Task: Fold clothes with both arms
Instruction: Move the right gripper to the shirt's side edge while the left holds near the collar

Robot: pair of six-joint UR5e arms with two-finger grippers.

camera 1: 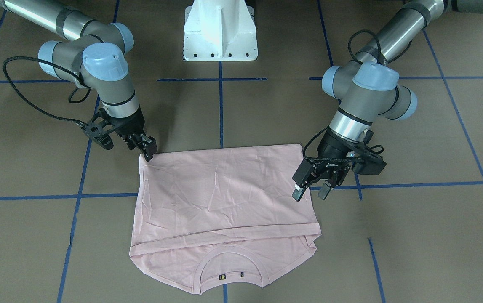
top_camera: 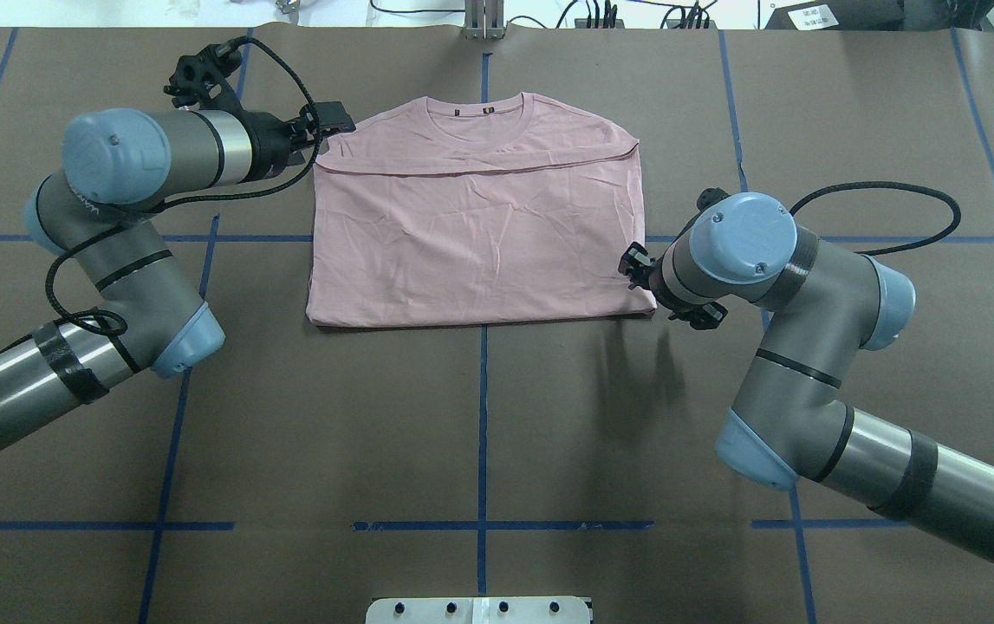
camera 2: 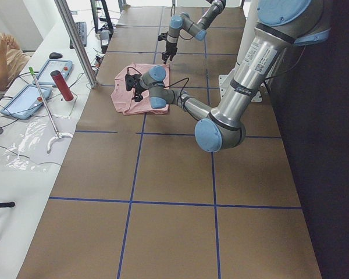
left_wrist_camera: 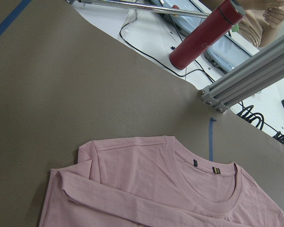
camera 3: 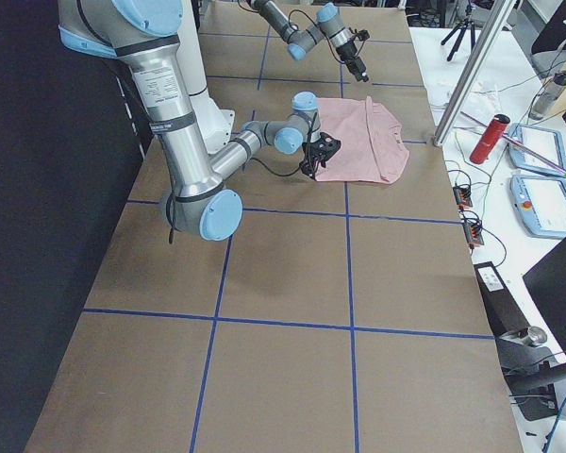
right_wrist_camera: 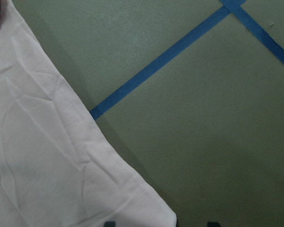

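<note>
We see the T-shirt (camera 1: 224, 189) lying flat in the middle of the tabletop (camera 1: 414, 235). Its collar (camera 1: 229, 248) points away from the robot, and its lower part is doubled up over the chest, so one fold looks done.

The right gripper (camera 1: 148, 151) sits low at the near corner of the folded edge. In its wrist view, two dark fingertips (right_wrist_camera: 209, 224) stand apart on either side of that corner. We read it as released and lined up to pinch the corner, not yet grasping.

The left gripper (camera 1: 312, 191) hangs above the opposite side edge with its jaws spread and nothing between them. We judge it is placed there so that both arms can take the cloth together for the next fold.

Several things are hidden or unclear:
- No print or lettering shows on the shirt, which presents only plain pink cloth.
- The sleeves are tucked out of sight, apart from one folded edge in the left wrist view.
- The left wrist view shows none of its own fingers.
- We cannot tell whether the right fingertips touch the cloth.
</note>
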